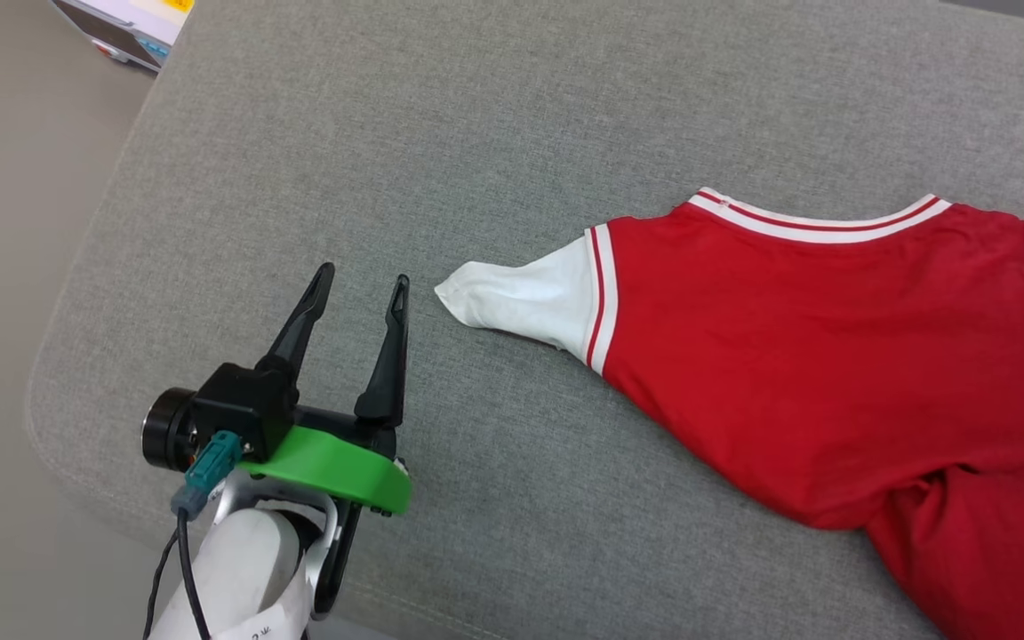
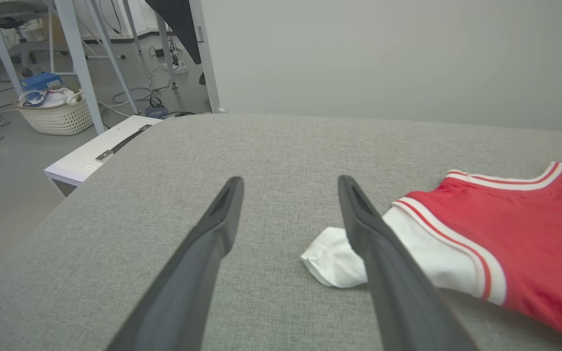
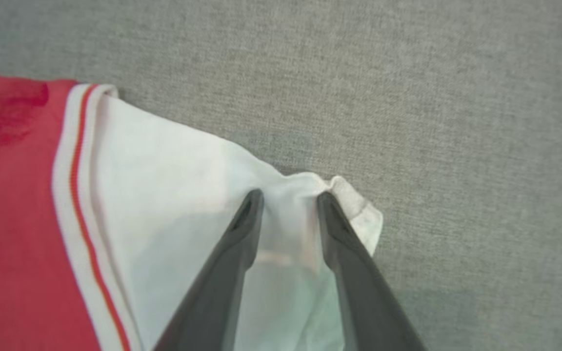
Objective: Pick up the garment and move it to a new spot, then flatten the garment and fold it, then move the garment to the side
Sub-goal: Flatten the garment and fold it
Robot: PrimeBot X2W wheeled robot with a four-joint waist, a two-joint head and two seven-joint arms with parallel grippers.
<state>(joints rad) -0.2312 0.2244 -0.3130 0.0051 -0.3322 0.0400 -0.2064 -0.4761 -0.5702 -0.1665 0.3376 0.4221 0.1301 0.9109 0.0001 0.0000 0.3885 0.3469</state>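
Garment [image 1: 814, 356] is lying spread across the grey cushion [image 1: 476, 133], red body towards the right side, plain side up and rumpling at the lower edge. Starting at the left, the left gripper [image 1: 364, 274] is hovering well above bare cushion, its two dark fingers standing wide apart and holding nothing. Just to its right, the left sleeve [image 1: 521, 298] is pointing its white tip towards those fingers, close but not touching. Moving along, the striped collar [image 1: 819, 227] is sitting along the top edge of the garment, flat against the fabric. Over on the far right, the right gripper [image 3: 290, 194] is closing on the tip of the right sleeve [image 3: 173, 185]. Its fingers are standing narrowly apart with white cloth puckering between them, and I cannot tell whether they are pinching it.
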